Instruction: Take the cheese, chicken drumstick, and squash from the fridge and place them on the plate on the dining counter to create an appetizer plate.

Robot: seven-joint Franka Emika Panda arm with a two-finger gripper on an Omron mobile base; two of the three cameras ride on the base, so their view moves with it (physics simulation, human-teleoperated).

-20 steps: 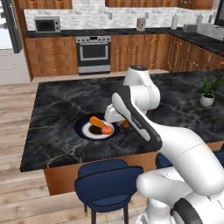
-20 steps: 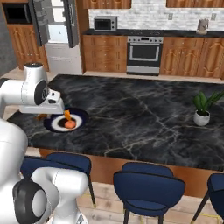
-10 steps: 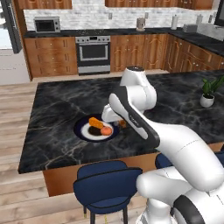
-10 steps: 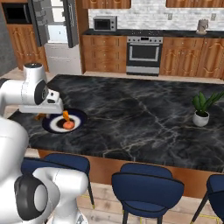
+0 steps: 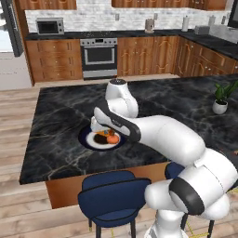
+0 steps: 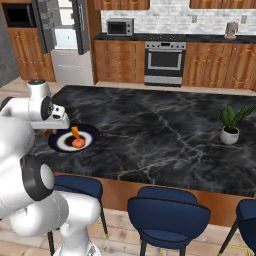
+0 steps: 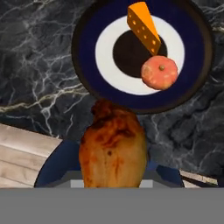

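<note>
Two items are lying on the plate (image 7: 87, 83): cheese (image 7: 143, 27) and squash (image 7: 159, 72), touching | chicken drumstick (image 7: 113, 146) is being held in the narrowly parted gripper (image 7: 113, 181), above the plate's near rim | plate is sitting on the dining counter (image 6: 165, 135), near its left edge

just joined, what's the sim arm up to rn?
The white arm is bringing the browned chicken drumstick toward the dark-rimmed round plate on the black marble-veined dining counter. In the hand view the drumstick sits close in front of the hand, apparently held in the gripper, short of the plate and partly over the counter's edge. The orange holed cheese wedge and the round red-orange squash already lie on the plate, so the drumstick is the last item to place.
</note>
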